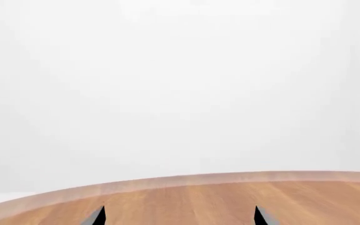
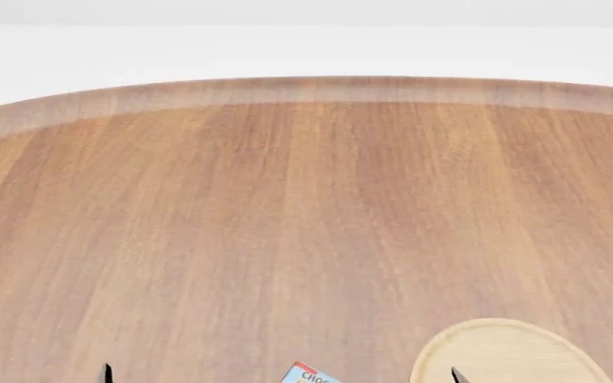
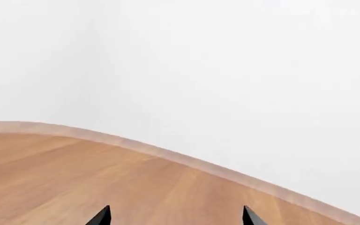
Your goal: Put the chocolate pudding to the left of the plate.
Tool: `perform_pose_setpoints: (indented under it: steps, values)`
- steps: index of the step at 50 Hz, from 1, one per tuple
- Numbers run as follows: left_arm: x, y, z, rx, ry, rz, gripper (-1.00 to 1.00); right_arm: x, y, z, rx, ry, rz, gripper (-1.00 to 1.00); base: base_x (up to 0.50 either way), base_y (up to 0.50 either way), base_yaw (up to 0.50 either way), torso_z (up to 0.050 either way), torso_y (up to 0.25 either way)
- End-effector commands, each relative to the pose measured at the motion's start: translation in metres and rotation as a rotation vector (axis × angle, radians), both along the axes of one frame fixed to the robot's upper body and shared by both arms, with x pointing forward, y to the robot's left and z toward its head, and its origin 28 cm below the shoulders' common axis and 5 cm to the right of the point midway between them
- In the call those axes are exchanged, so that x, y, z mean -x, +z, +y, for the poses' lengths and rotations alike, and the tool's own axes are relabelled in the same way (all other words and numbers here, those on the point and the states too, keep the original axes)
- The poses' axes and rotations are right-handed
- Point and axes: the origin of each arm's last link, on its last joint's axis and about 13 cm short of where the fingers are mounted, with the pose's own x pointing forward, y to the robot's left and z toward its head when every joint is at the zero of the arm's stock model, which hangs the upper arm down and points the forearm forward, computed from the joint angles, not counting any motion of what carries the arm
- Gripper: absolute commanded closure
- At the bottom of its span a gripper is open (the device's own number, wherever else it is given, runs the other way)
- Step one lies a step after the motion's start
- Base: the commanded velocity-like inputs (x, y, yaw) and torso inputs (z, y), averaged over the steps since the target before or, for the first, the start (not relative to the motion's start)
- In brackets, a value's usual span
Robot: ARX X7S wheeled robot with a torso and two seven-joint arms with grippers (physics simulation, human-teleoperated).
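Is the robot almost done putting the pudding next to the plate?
Hard to say. The chocolate pudding already sits left of the plate in the head view, but both are cut off at the frame's edge. Nothing is in hand: the left gripper and right gripper are open and empty over the table.

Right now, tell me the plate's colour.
Pale light wood, lighter than the table; the plate shows best in the head view.
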Motion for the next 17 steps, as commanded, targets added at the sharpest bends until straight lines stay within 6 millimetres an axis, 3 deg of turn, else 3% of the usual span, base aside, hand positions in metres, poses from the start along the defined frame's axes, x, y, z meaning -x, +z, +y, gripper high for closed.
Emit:
perform_pose_setpoints:
  steps: [1,13,17]
  values:
    - [0.019,0.023,0.006,0.023,0.046,-0.16,-1.0,0.02,0.022,0.02,-0.025,-0.063,-0.191,-1.0,0.0,0.0,0.0,0.0,0.0]
    - [0.048,0.044,0.009,0.007,0.081,-0.308,-1.0,0.056,0.04,0.036,-0.092,-0.02,-0.353,-1.0,0.0,0.0,0.0,0.0,0.0]
    - [0.052,0.047,0.008,0.002,0.081,-0.33,-1.0,0.059,0.041,0.038,-0.115,-0.007,-0.357,-1.0,0.0,0.0,0.0,0.0,0.0]
